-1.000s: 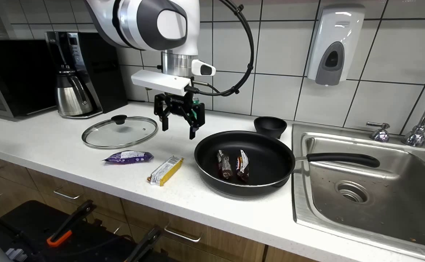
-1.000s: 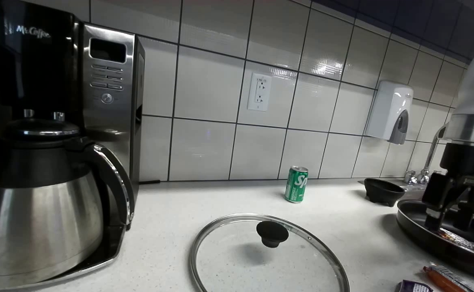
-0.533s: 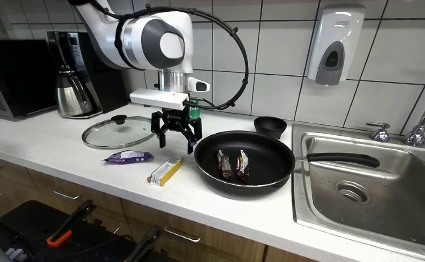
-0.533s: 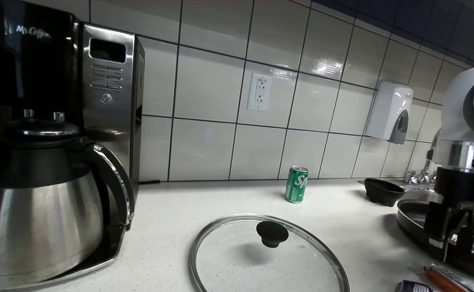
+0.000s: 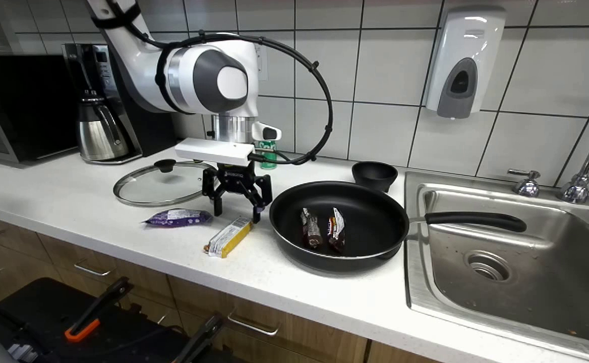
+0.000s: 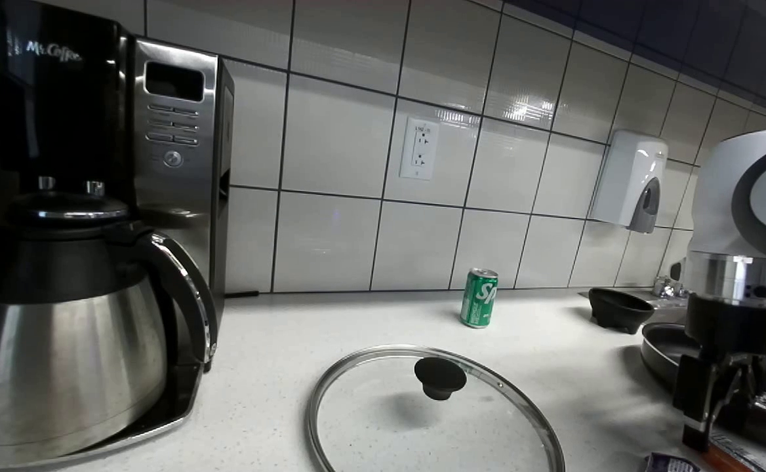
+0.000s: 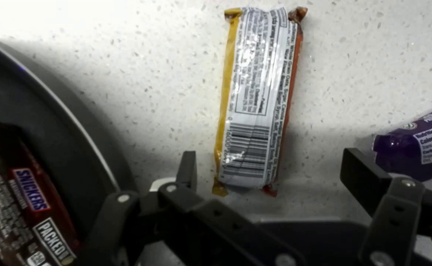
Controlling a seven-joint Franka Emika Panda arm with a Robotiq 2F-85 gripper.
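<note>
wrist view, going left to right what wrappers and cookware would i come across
Black pan with a Snickers pack inside it → yellow-edged bar lying on the counter → purple packet, cut off by the right edge.

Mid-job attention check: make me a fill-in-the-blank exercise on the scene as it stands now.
1. The gripper is ____, not shut.
2. The pan holds ____ wrapped bars.
3. Outside it lie a barcoded bar and, nearer the glass lid, a packet colored mainly ____.
4. The soda can is colored mainly ____.

Missing words: open; two; purple; green.
</note>
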